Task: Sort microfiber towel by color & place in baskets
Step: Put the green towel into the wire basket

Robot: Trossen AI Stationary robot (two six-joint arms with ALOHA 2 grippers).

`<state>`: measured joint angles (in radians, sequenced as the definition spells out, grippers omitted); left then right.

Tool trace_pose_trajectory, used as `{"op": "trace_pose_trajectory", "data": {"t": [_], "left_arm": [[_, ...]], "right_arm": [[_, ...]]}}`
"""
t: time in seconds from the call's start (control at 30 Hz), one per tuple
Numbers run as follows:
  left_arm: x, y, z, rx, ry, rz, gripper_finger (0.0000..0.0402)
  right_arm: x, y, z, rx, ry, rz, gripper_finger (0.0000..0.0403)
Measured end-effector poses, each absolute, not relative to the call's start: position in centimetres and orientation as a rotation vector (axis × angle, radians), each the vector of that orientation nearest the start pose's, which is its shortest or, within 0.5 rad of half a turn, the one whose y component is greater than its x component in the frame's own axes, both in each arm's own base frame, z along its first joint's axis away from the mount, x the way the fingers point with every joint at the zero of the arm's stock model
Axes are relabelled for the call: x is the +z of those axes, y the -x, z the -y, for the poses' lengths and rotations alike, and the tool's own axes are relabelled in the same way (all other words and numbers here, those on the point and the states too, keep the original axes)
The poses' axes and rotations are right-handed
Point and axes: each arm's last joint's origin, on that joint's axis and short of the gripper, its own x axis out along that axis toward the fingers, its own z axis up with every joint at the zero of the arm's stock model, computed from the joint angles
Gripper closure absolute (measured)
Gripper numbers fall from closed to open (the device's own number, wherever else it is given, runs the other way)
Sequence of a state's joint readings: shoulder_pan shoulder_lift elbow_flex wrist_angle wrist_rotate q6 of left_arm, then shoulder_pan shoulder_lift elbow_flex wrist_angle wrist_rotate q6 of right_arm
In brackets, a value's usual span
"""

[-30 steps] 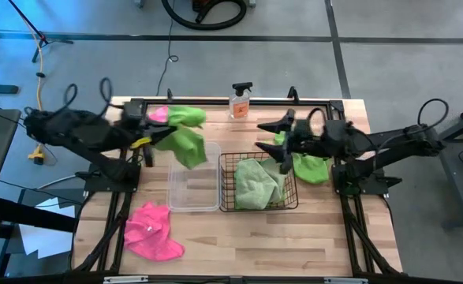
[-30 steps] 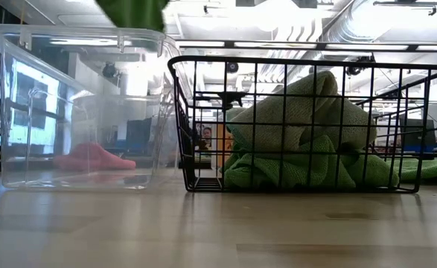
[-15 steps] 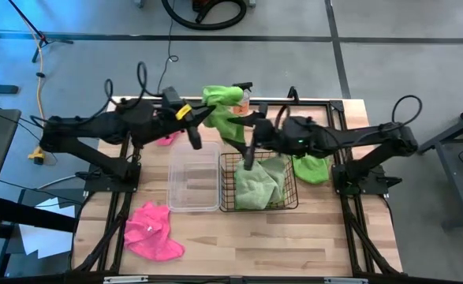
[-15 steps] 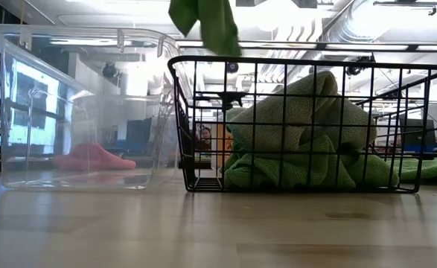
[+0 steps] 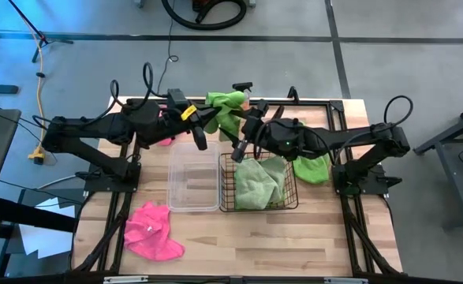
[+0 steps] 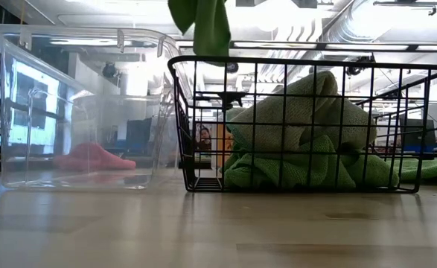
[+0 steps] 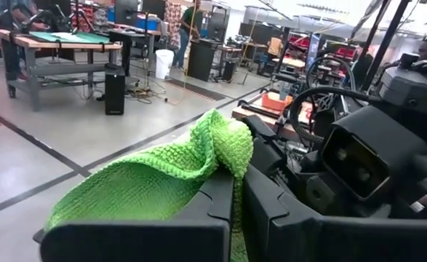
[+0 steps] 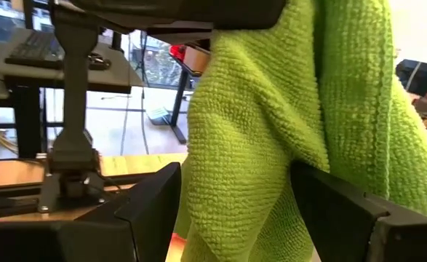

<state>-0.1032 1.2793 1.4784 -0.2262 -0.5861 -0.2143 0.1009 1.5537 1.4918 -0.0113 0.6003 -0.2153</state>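
Note:
A bright green microfiber towel (image 5: pixel 225 106) hangs in the air over the far left corner of the black wire-mesh basket (image 5: pixel 290 207), which holds more green towels (image 5: pixel 256 183). In the low view the towel's lower end (image 6: pixel 205 26) dangles above the basket's left rim (image 6: pixel 175 67). My left gripper (image 5: pixel 207 120) is shut on it. My right gripper (image 5: pixel 243 132) is open, one finger on each side of the hanging towel (image 8: pixel 257 145). The clear plastic tub (image 5: pixel 193 183) stands left of the basket. My left gripper pinches a bunched fold of the green towel (image 7: pixel 224 156) between its two fingers, reaching level from the table's left. The towel is lifted clear; part bulges past the fingertips and the rest hangs below. My right gripper: the towel hangs between its open fingers (image 8: pixel 337 200); whether they touch it I cannot tell.
One pink towel (image 5: pixel 152 233) lies near the table's near left corner, another (image 5: pixel 164 140) under the left arm. A green towel (image 5: pixel 311 167) lies right of the basket. A spray bottle (image 5: pixel 241 86) stands at the far edge behind the held towel.
My left gripper has carried the green towel from over the tub's far side toward the right and far edge, to above the basket's far left corner. My right gripper has moved left from over the basket to the hanging towel.

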Motion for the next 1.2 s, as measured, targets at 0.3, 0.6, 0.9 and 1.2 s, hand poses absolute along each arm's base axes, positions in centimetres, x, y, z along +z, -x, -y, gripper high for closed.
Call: {"op": "trace_pose_trajectory", "data": {"t": [0.3, 0.6, 0.9, 1.2], "left_arm": [[46.13, -26.45, 1.13, 0.483, 0.269, 0.044, 0.0401], [46.28, -26.48, 1.17, 0.463, 0.298, 0.063, 0.0401], [46.27, -26.52, 1.28, 0.425, 0.304, 0.057, 0.0401], [45.9, -26.85, 1.31, 0.429, 0.294, 0.033, 0.0396]], "right_arm": [[40.89, -35.38, -1.74, -0.581, 0.245, -0.104, 0.0144], [41.37, -35.37, -1.71, -0.594, 0.307, -0.081, 0.0144], [41.37, -35.38, -1.74, -0.584, 0.304, -0.078, 0.0206], [41.21, -35.51, -1.97, -0.489, 0.258, -0.067, 0.0385]]}}
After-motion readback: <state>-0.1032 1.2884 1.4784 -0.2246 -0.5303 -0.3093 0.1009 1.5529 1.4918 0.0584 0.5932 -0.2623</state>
